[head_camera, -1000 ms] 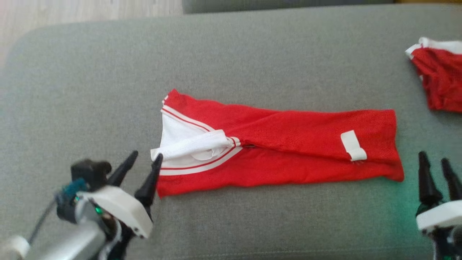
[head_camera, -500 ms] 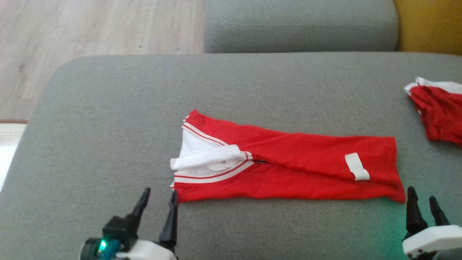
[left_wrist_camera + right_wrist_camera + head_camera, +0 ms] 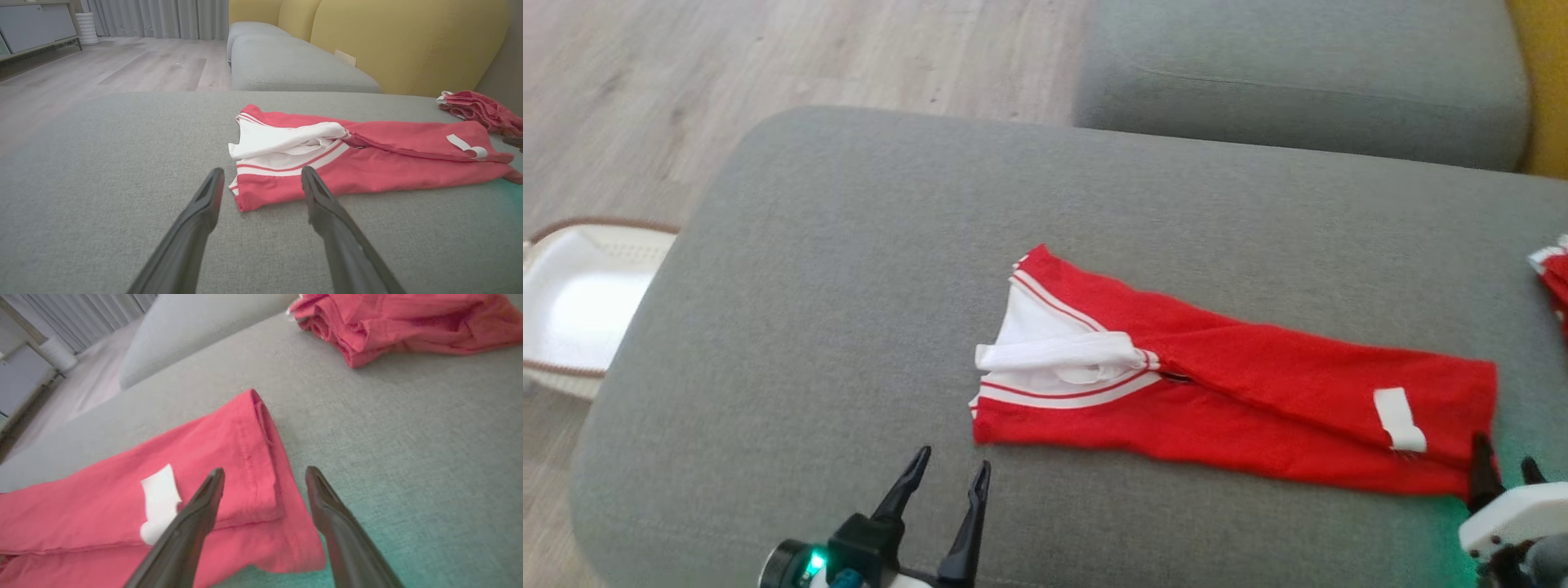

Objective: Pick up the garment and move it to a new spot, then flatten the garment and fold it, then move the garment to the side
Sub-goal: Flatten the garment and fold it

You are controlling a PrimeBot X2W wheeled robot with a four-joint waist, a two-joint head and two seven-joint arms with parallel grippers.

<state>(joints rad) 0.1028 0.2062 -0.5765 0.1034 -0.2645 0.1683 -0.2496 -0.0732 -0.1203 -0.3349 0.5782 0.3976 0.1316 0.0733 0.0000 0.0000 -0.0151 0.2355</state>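
Note:
The garment is red with white striped trim and lies on the grey sofa cushion as a long, narrow folded strip. Its white collar end points left and its hem, with a white label, points right. My left gripper is open just in front of the collar-end corner, a little apart from it. In the left wrist view the garment starts beyond the open left gripper. My right gripper is open at the hem corner. In the right wrist view the right gripper hovers over the garment's hem.
A second red garment lies crumpled at the cushion's right edge, also shown as the second red garment. A white basket stands on the wooden floor to the left. Another grey cushion and a yellow backrest lie behind.
The camera has swung left and up, bringing floor and basket into view. My left gripper has drawn back from near the collar edge. Both grippers stay open.

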